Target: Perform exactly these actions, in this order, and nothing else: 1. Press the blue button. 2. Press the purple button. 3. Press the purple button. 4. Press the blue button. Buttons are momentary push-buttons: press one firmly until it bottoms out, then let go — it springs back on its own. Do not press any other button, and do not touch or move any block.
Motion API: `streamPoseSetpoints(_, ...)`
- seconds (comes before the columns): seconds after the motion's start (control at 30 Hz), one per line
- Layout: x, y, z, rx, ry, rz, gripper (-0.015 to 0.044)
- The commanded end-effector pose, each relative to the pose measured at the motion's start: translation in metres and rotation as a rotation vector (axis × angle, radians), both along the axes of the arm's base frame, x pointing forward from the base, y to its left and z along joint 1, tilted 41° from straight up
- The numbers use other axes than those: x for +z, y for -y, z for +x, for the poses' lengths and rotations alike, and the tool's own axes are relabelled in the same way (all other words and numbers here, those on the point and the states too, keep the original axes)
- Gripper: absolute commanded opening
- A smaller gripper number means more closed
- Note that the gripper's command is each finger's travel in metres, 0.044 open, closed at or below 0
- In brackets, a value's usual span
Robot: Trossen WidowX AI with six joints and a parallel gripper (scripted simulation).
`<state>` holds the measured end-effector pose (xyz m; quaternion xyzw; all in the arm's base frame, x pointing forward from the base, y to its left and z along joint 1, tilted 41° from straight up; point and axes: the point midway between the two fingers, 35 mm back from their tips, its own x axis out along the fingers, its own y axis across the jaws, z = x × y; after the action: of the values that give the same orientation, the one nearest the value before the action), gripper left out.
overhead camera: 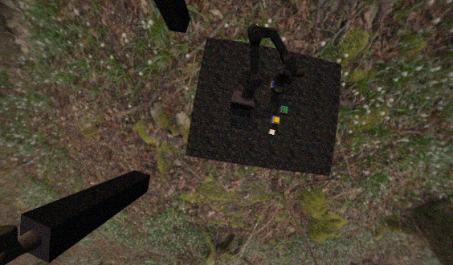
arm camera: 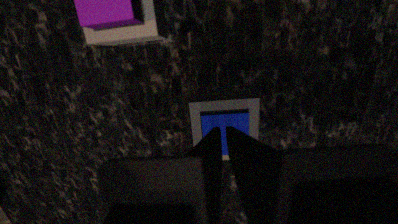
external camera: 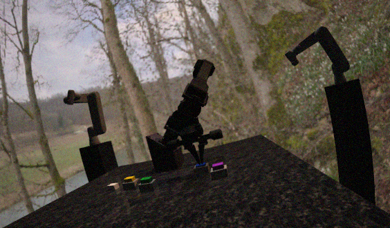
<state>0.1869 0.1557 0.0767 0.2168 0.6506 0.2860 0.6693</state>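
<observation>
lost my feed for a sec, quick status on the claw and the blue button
Claw shut, holding nothing, tips down on blue button. Purple button untouched alongside. Nothing in the way; blocks well off.
</observation>
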Motion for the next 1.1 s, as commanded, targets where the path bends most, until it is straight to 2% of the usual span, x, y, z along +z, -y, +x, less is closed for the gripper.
streamPoseSetpoints(0.0,-0.002,0.000,-0.002,-0.001,-0.008,-0.005,0.0020)
streamPoseSetpoints(0.43,0.025,0.025,-0.001,-0.001,-0.008,-0.007,0.0020)
streamPoseSetpoints(0.63,0.068,0.063,0.001,-0.001,-0.009,-0.010,0.0020)
streamPoseSetpoints(0.77,0.071,0.064,0.002,-0.001,-0.009,-0.010,0.0020)
streamPoseSetpoints(1.07,0.114,0.015,0.080,-0.001,-0.002,-0.007,0.0020)
